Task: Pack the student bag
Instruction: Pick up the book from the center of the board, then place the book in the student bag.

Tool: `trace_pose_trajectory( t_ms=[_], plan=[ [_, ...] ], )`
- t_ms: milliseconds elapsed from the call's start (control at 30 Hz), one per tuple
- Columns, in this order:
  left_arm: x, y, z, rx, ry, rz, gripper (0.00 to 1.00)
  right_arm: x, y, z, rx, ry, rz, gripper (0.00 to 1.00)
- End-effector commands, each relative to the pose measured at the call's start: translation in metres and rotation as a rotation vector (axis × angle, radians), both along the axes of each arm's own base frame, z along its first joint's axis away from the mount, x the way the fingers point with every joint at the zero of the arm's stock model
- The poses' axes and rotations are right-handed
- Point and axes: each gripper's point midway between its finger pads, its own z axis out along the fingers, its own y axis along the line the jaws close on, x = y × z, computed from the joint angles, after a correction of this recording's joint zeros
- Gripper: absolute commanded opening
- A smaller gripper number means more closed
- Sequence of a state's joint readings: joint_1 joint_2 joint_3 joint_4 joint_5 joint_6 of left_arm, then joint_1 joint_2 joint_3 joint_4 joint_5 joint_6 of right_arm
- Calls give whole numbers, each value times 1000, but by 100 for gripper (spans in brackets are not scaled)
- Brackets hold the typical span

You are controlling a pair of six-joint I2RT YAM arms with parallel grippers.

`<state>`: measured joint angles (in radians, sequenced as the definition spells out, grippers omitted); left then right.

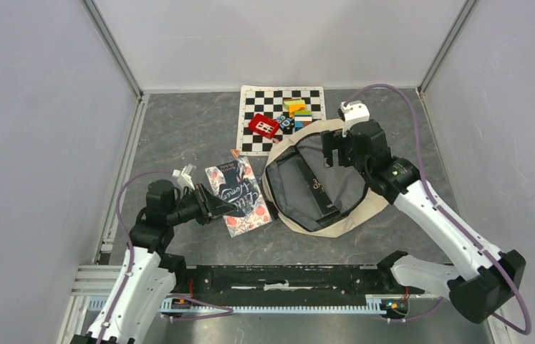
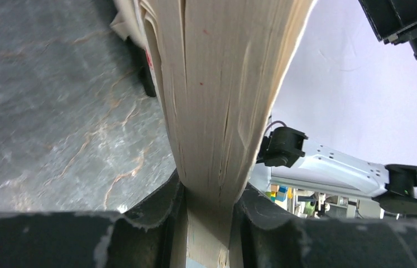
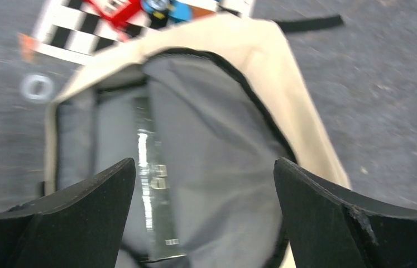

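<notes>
Left wrist: left end effector (image 2: 209, 223) grasps book (image 2: 217, 84) by fanning pages, which may slip short of student bag (image 3: 292, 100); right end effector (image 3: 205, 167) released.

Even light, soft shadows, right wrist view perhaps motion-blurred

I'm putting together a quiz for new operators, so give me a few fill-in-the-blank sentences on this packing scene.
The left gripper is shut on a ____.
The right gripper hangs over the student bag with its fingers ____.
The red toy sits on a black-and-white ____ mat.
Missing words: book; open; checkered.
</notes>
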<state>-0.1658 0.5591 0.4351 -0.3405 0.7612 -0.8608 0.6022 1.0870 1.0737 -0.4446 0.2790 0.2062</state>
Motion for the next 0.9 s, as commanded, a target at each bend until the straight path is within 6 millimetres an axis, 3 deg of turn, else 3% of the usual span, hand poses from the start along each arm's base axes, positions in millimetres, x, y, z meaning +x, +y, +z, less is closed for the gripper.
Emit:
trace_pose_trajectory(
  t_ms=[0, 100, 333, 433, 600, 667, 733, 767, 867],
  plan=[
    [-9, 4, -8, 10, 7, 25, 2, 13, -53, -45, -228, 104, -92, 98],
    [-13, 5, -8, -8, 16, 41, 2, 22, -74, -59, -246, 126, -148, 98],
    [-16, 6, -23, -1, 66, 48, 2, 41, -96, -71, -196, 142, -159, 98],
    [-14, 5, -32, 20, 98, 37, 2, 46, -94, -84, -151, 188, -115, 96],
    [0, -2, -24, 15, 77, 24, 2, 45, -69, -103, -40, 250, 11, 83],
    [5, -5, -22, 21, 77, 17, 2, 44, -65, -108, -18, 272, 27, 68],
    [9, -9, -23, 28, 93, 9, 2, 46, -64, -108, -3, 281, 29, 42],
    [11, -12, -22, 29, 92, 7, 2, 48, -64, -105, 1, 276, 22, 25],
    [18, -21, -20, 33, 91, -2, 2, 53, -66, -85, 7, 239, -2, 0]
  ],
)
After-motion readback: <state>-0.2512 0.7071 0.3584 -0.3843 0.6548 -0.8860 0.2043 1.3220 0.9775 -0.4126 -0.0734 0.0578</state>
